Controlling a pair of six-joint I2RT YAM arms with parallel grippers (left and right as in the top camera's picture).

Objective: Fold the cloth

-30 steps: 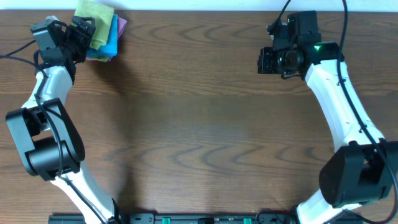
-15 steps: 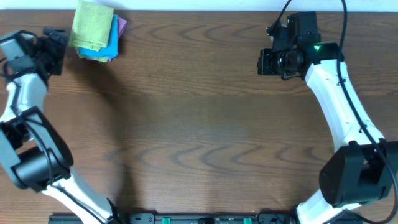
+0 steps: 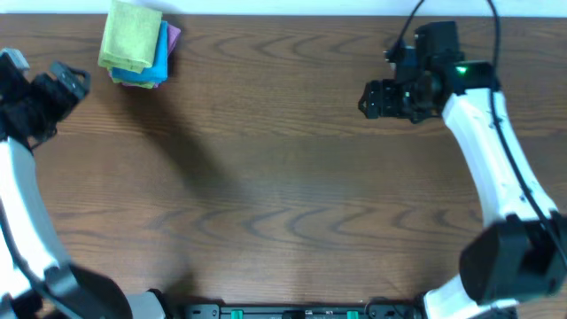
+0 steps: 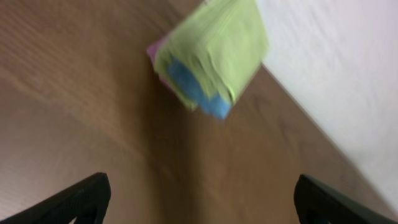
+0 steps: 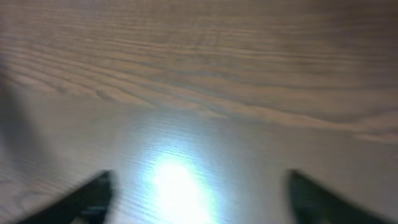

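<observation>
A folded stack of cloths (image 3: 135, 44) lies at the table's back left, with a green cloth on top, a blue one under it and a pink edge at the side. The left wrist view shows the same stack (image 4: 214, 56), blurred, ahead of my left gripper (image 4: 199, 202). My left gripper (image 3: 71, 81) hangs open to the left of the stack, apart from it, and holds nothing. At the back right my right gripper (image 3: 365, 97) is open over bare wood. Its wrist view (image 5: 199, 196) shows only blurred table between the dark fingertips (image 5: 93, 193).
The brown wooden table (image 3: 283, 177) ends at a white strip (image 3: 292, 7) along the back. A dark rail (image 3: 283, 312) runs along the front edge between the two arm bases. A light glare (image 5: 177, 186) lies on the wood under the right gripper.
My left arm has swung left and away from the cloth stack, staying open. My right gripper has opened and shifted slightly toward the front.
</observation>
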